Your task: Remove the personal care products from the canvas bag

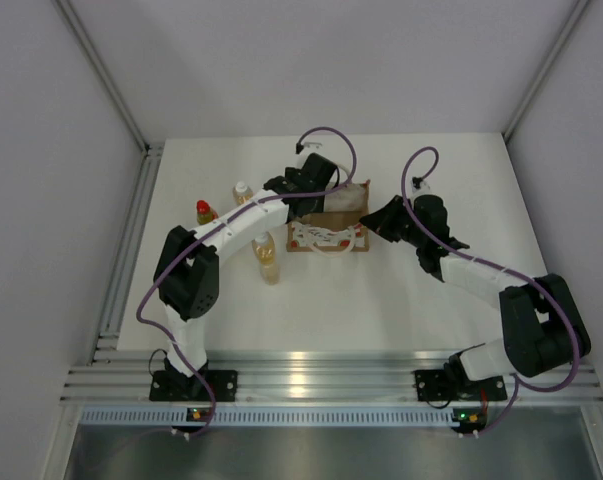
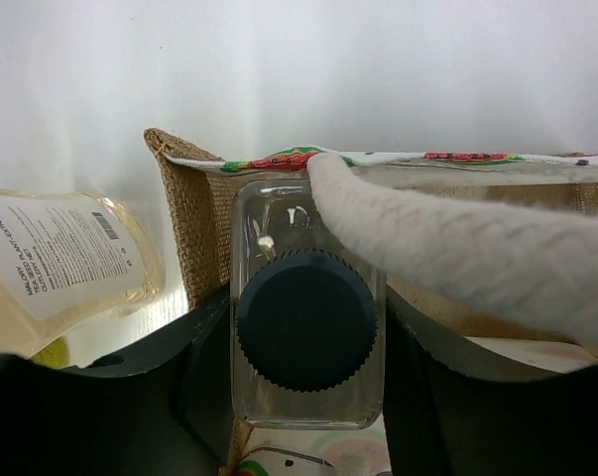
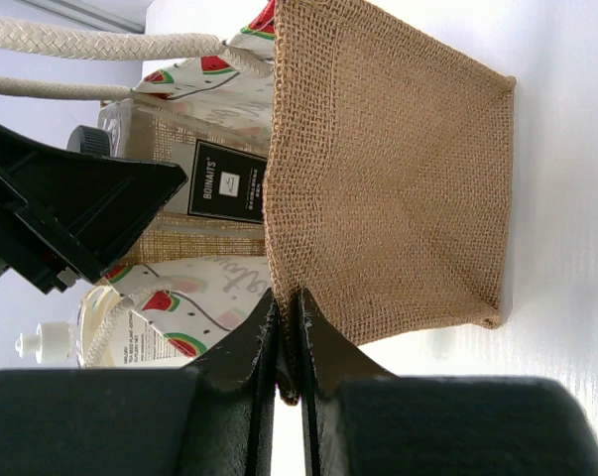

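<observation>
The left claw point(image 2: 308, 382) pinches the dark-capped pale bottle point(image 2: 306, 319) between its fingers — the right claw point(image 3: 287, 332) clamps an edge of the canvas bag point(image 3: 398, 188).

A black label point(image 3: 229, 181) on the pale bottle point(image 3: 150, 134), just up and left of the right hand point(image 3: 287, 307), reads "BOINAIT'S" in white capitals (the finer line under it cannot be read). Left of the left hand point(image 2: 306, 347), the amber bottle point(image 2: 60, 268) carries a white label point(image 2: 56, 253) with a barcode and rows of tiny dark print, too small to make out. Cursive lettering on the canvas bag point(image 3: 398, 178) beside the right hand is unreadable.
</observation>
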Robot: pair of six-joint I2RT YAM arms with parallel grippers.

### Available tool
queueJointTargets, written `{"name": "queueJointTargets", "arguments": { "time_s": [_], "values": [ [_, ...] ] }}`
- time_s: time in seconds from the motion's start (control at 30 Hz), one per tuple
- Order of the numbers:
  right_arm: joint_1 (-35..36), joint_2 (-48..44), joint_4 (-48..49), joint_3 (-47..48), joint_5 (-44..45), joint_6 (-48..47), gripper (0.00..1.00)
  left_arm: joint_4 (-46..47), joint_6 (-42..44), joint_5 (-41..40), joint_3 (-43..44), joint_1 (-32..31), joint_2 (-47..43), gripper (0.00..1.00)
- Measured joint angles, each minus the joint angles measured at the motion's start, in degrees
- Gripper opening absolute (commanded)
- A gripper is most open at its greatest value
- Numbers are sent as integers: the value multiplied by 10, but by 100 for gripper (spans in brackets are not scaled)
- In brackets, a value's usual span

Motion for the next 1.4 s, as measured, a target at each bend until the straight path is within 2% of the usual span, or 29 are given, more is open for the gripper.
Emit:
{"name": "queueJointTargets", "arguments": {
  "time_s": [0.47, 0.8, 0.87, 0.93, 1.07, 1.13, 1.17, 1.33, 1.37, 1.4],
  "values": [
    [0, 5, 0, 4, 5, 9, 0, -26, 6, 0, 13, -12, -37, 0],
    [4, -1, -6, 4, 62, 39, 1, -34, 15, 5, 27, -23, -101, 0],
    [4, -2, -9, 5, 68, 41, 6, -36, 16, 8, 27, -26, -122, 0],
    [4, -2, -15, 10, 70, 41, 18, -39, 16, 10, 27, -28, -144, 0],
    [4, -2, -24, 19, 70, 40, 27, -50, 19, 10, 27, -32, -198, 0],
    [4, -2, -27, 22, 70, 39, 42, -57, 21, 9, 27, -32, -224, 0],
    [4, -2, -28, 23, 70, 40, 55, -62, 23, 7, 27, -32, -237, 0],
    [4, -2, -39, 31, 68, 35, 69, -80, 32, -21, 30, -32, -287, 0],
    [4, -2, -43, 35, 68, 34, 79, -87, 33, -28, 33, -32, -294, 0],
    [4, -2, -45, 38, 68, 34, 84, -91, 34, -32, 34, -32, -298, 0]
  ]
}}
